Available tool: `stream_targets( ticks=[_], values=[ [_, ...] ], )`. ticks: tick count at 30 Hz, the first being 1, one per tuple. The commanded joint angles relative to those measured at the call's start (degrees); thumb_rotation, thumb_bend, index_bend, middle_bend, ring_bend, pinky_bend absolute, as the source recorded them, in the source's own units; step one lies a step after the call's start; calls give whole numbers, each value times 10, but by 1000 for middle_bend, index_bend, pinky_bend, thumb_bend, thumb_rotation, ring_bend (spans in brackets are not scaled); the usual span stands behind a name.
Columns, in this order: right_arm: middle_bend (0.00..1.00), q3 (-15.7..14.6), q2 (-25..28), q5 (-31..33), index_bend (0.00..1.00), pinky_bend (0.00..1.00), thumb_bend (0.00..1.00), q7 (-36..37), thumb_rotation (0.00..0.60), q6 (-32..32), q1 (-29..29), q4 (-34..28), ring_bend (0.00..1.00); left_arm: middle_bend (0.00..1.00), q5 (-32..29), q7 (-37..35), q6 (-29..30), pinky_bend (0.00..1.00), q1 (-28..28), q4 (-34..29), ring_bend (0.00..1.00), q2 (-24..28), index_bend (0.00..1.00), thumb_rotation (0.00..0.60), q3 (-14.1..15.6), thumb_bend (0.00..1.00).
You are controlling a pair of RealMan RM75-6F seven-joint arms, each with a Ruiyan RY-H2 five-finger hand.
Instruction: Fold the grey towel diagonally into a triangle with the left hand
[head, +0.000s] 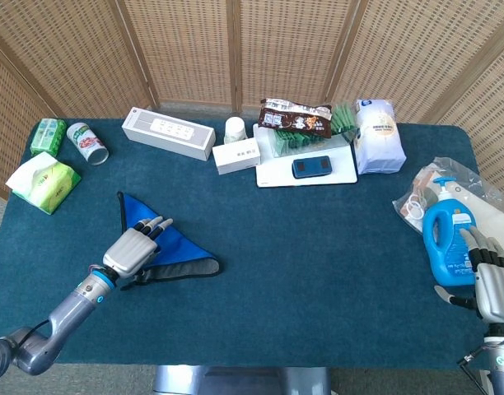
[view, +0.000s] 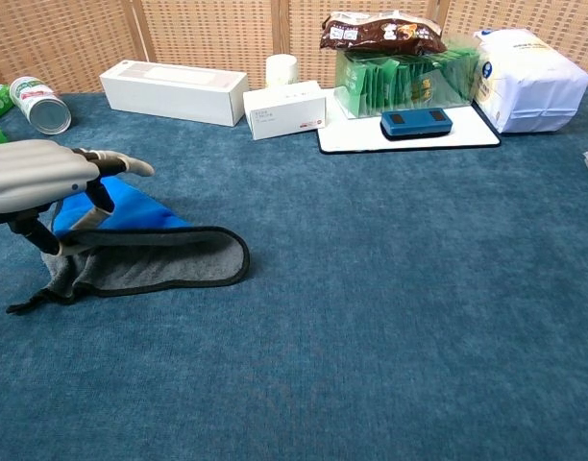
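Observation:
The grey towel (head: 189,267) with a blue underside lies at the left of the blue table, partly turned over so a blue triangle shows. In the chest view its grey part (view: 164,269) lies flat with the blue flap (view: 131,211) behind it. My left hand (head: 133,249) sits over the towel's near-left end and pinches its raised edge; the same left hand (view: 33,173) appears at the left border of the chest view. My right hand (head: 495,284) hangs at the table's right front corner, fingers apart, holding nothing.
A blue detergent bottle (head: 450,240) and a plastic bag (head: 450,185) stand beside my right hand. Along the back are a tissue pack (head: 43,183), a can (head: 87,142), white boxes (head: 168,132), a white tray (head: 273,173) with a phone (head: 316,167), snack bags and a white sack (head: 377,136).

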Motion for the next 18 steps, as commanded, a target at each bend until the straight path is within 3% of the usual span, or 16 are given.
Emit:
stream_targets(
  ticks=[1, 18],
  values=[
    [0, 1, 0, 1, 0, 0, 0, 1, 600, 0, 0, 1, 0, 0, 7, 0, -1, 156, 1, 1, 0, 3, 743, 600, 4, 667],
    [0, 0, 0, 1, 0, 0, 0, 2, 600, 1, -1, 2, 0, 0, 56, 4, -9, 147, 8, 28, 0, 14, 742, 600, 30, 664]
  ],
)
